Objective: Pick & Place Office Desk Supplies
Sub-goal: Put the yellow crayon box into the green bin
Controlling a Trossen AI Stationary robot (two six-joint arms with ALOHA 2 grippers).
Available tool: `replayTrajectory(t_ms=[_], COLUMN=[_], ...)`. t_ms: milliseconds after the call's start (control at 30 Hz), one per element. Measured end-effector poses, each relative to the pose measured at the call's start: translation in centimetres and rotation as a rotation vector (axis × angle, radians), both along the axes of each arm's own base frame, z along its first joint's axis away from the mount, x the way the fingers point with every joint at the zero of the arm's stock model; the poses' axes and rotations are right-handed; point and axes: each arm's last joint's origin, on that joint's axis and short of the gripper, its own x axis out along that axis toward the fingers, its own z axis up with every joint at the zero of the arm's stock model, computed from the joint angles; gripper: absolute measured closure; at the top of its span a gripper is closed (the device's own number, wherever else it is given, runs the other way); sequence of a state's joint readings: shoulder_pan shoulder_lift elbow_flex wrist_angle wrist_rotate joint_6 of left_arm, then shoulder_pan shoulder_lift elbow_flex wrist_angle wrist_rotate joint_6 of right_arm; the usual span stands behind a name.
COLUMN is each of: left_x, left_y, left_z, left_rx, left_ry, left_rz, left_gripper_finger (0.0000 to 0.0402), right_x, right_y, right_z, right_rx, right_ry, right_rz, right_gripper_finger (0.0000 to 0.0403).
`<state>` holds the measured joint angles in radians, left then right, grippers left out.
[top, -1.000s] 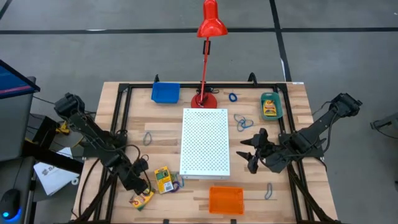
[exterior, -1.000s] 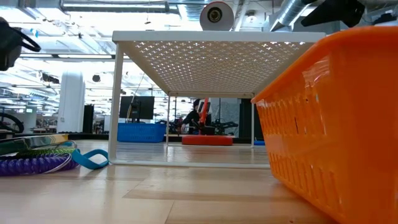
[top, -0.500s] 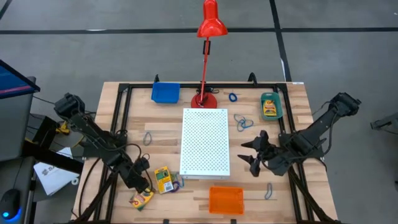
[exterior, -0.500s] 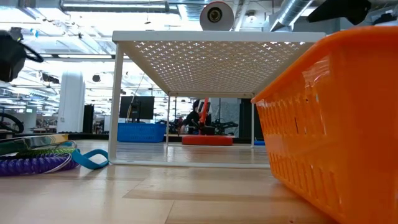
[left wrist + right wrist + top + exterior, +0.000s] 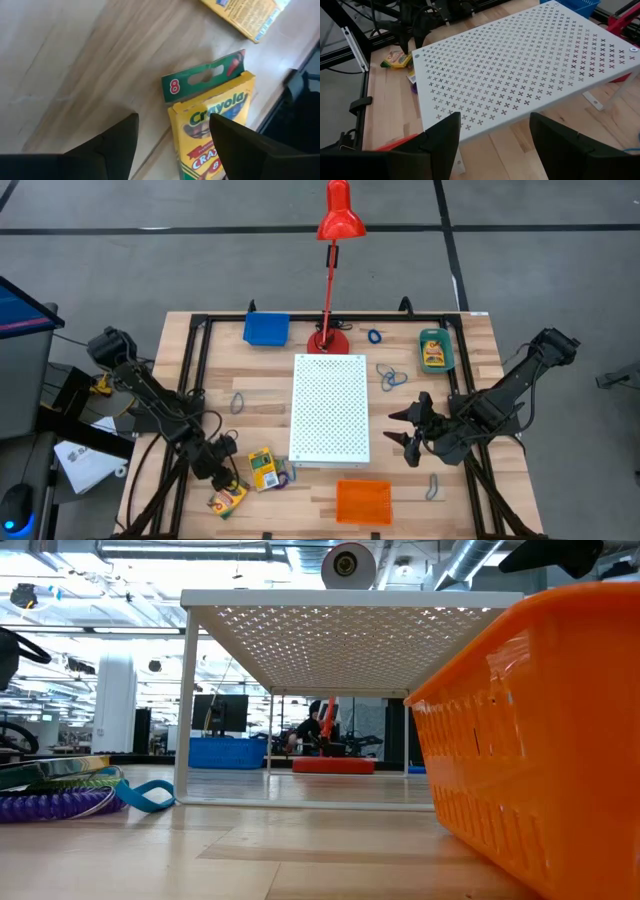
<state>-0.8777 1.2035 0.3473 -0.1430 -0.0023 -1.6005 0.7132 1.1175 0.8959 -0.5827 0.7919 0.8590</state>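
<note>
A: What is the surface like?

B: A pale wooden butcher-block table (image 5: 250, 375) on a black metal frame, standing on grey floor crossed by dark lines. From the low view the room behind is a bright open workshop with ceiling ducts and a person seated far back.

A: Start at the left side.

B: The left gripper (image 5: 222, 476) hangs low over the near left corner with its fingers spread apart, gripping nothing. Just beside it lies a yellow-and-green cardboard crayon box (image 5: 228, 500); the left wrist view shows that box (image 5: 215, 125) flat on the wood between the two dark fingers. A second yellow-and-green crayon box (image 5: 262, 468) lies near it, with a purple coiled loop (image 5: 284, 476) touching its edge. Farther back are a thin blue loop (image 5: 238, 402) and a small blue plastic tray (image 5: 266, 328).

A: And the middle?

B: A large white perforated metal board (image 5: 330, 408) stands on short legs. Behind it is a red desk lamp (image 5: 336, 220), its base on the wood. In front sits an orange mesh plastic tray (image 5: 363, 502).

A: The right side?

B: A small dark blue ring (image 5: 374, 336), a cluster of blue clips (image 5: 390, 376), and a teal tray (image 5: 437, 350) holding a crayon box. The right gripper (image 5: 408, 434) hovers just beside the board's right edge, fingers parted and empty. A thin grey-blue clip (image 5: 433, 486) lies near the front right.
</note>
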Motion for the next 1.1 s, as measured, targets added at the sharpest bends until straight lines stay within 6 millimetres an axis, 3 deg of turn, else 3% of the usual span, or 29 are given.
replayTrajectory(t_ms=[333, 1100], left_x=[-0.8, -0.1], left_y=[1.5, 0.2], left_z=[-0.2, -1.0], left_rx=[-0.067, -0.167], left_ry=[-0.188, -0.160], left_rz=[0.079, 0.028], left_gripper_finger=[0.0178, 0.0192], right_x=[0.0, -0.1], right_y=[0.0, 0.0], right_z=[0.0, -0.1], right_rx=[0.022, 0.022], right_ry=[-0.002, 0.004], right_rz=[-0.008, -0.012], right_gripper_finger=[0.0168, 0.0168])
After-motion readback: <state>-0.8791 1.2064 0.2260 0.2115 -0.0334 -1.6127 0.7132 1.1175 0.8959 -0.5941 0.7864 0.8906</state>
